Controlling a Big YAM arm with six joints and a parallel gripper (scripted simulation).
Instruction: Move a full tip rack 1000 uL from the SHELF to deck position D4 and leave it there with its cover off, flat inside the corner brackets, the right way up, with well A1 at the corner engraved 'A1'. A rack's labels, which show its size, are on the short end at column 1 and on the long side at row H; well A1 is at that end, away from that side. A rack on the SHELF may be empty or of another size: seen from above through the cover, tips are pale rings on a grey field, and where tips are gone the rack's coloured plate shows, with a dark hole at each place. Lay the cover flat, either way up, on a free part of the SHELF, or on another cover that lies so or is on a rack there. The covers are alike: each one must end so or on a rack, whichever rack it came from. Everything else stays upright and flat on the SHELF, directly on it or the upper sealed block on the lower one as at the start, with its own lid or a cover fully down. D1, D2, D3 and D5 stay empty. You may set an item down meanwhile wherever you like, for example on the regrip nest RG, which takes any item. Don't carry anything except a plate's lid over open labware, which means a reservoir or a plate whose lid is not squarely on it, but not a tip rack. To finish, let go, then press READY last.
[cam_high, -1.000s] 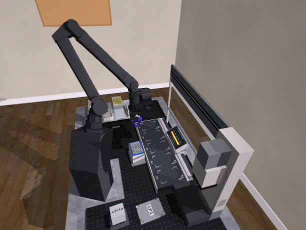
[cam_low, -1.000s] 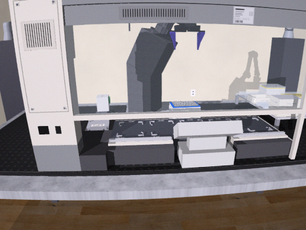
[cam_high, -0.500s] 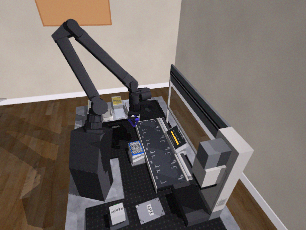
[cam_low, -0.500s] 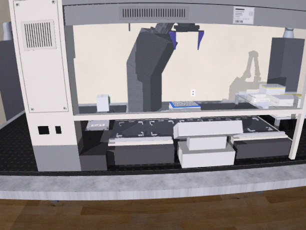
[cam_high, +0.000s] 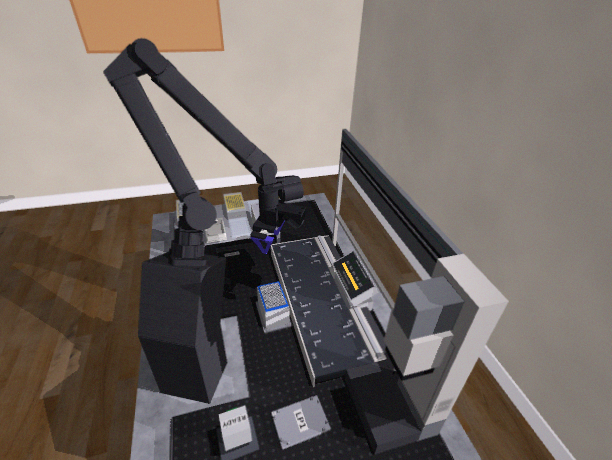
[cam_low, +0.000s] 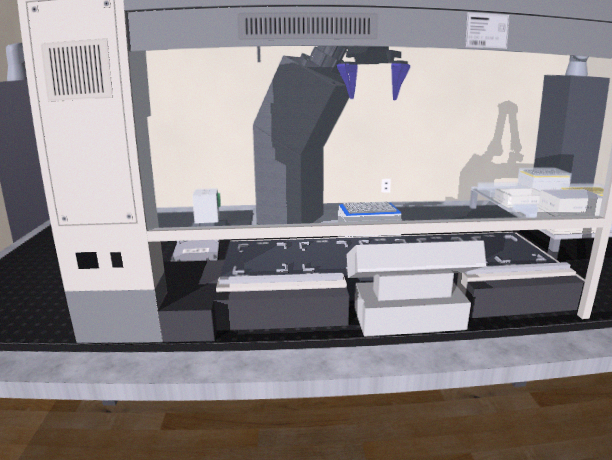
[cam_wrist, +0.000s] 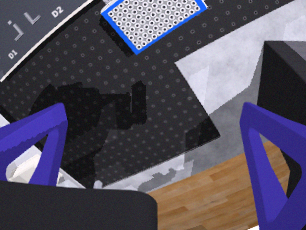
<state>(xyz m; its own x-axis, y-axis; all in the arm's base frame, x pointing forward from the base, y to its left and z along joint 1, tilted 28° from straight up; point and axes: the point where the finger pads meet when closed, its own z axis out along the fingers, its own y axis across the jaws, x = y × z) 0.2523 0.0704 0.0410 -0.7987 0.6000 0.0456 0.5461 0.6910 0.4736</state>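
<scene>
My gripper (cam_high: 271, 240) (cam_low: 373, 98) (cam_wrist: 153, 112) is open and empty, high above the bench near the deck's far end, away from the rack. A tip rack with a blue rim (cam_high: 273, 296) (cam_low: 370, 208) (cam_wrist: 155, 20) stands upright on a pale block beside the deck's long edge. Pale rings fill its top and I see no cover on it. The deck (cam_high: 322, 300) (cam_low: 260, 255) holds nothing inside its corner brackets. The shelf at the far end carries a yellow rack (cam_high: 233, 201) and white boxes (cam_low: 515, 198) (cam_low: 565, 201). Their covers and labels are too small to tell.
The READY button block (cam_high: 236, 427) (cam_low: 206, 206) and the LP1 plate (cam_high: 285, 425) (cam_low: 196, 253) are at the near end. A tilted display (cam_high: 356, 277) (cam_low: 420, 257) stands to the right of the deck. A tall pale column (cam_high: 465, 320) (cam_low: 82, 150) and an overhead beam (cam_low: 425, 25) frame the deck's right side.
</scene>
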